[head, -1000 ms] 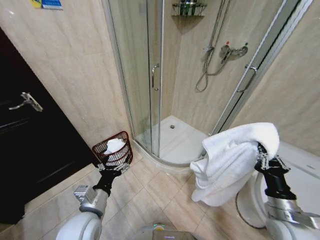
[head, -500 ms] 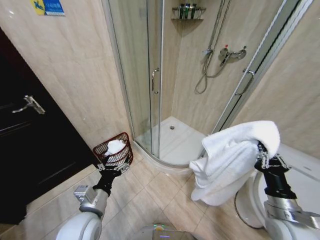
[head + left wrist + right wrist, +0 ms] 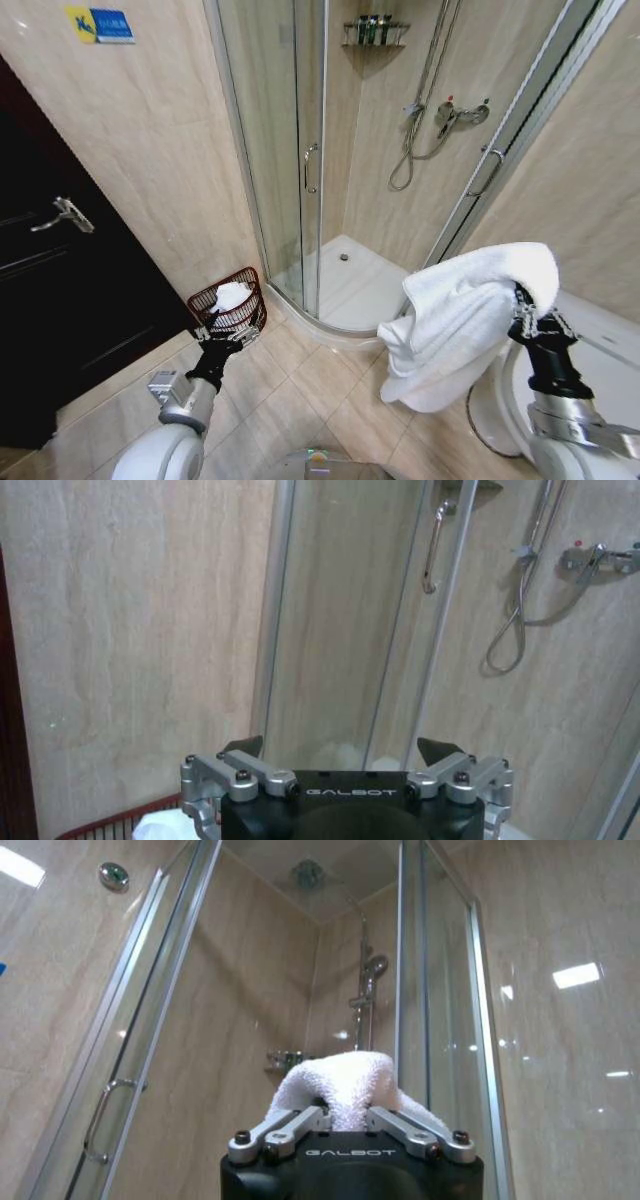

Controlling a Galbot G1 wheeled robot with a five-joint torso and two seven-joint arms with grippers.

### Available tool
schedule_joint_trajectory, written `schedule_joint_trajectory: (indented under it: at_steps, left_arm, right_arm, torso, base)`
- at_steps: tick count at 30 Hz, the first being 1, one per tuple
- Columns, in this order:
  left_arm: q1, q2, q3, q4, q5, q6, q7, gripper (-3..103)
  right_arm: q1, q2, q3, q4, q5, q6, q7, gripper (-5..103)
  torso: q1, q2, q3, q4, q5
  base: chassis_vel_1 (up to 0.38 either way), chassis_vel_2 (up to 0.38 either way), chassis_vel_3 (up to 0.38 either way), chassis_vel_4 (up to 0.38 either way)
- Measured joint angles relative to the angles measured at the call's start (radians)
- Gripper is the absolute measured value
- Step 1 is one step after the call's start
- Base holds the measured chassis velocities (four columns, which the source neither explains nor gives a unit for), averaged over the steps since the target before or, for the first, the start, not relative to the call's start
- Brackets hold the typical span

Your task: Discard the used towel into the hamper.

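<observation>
A white towel (image 3: 463, 323) hangs in thick folds from my right gripper (image 3: 522, 310), held up at the right over the tiled floor. In the right wrist view that gripper (image 3: 346, 1119) is shut on a fold of the towel (image 3: 338, 1081). The hamper (image 3: 214, 300), a small reddish-brown openwork basket, stands on the floor by the wall, left of the shower, with something white (image 3: 232, 293) inside it. My left gripper (image 3: 228, 336) hovers just in front of the hamper. Its fingers are open with nothing between them (image 3: 342, 747), and the hamper's rim (image 3: 105, 827) lies just beyond.
A glass shower cabin (image 3: 300, 160) with a white tray (image 3: 350, 285) fills the corner straight ahead. A dark door (image 3: 60, 300) with a lever handle is at the left. A white toilet (image 3: 500, 410) sits at the lower right beside my right arm.
The whole head picture has shifted slightly downward, so the camera moved. The towel stays held in my right gripper and the left gripper stays by the hamper.
</observation>
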Motion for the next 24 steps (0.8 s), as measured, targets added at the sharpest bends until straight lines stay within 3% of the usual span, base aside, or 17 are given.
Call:
schedule_joint_trajectory:
  at_steps: [6, 24]
  left_arm:
    - [0.0, 0.0, 0.0, 0.0, 0.0, 0.0, 0.0, 100]
    - [0.0, 0.0, 0.0, 0.0, 0.0, 0.0, 0.0, 100]
  right_arm:
    - [0.001, 0.001, -0.004, 0.001, -0.001, -0.001, 0.0, 6]
    - [0.003, 0.003, -0.006, 0.001, -0.002, -0.001, 0.0, 6]
  torso:
    - [0.008, 0.018, 0.01, 0.0, 0.0]
    - [0.005, 0.011, 0.006, 0.0, 0.0]
  base:
    - [0.0, 0.0, 0.0, 0.0]
    - [0.0, 0.0, 0.0, 0.0]
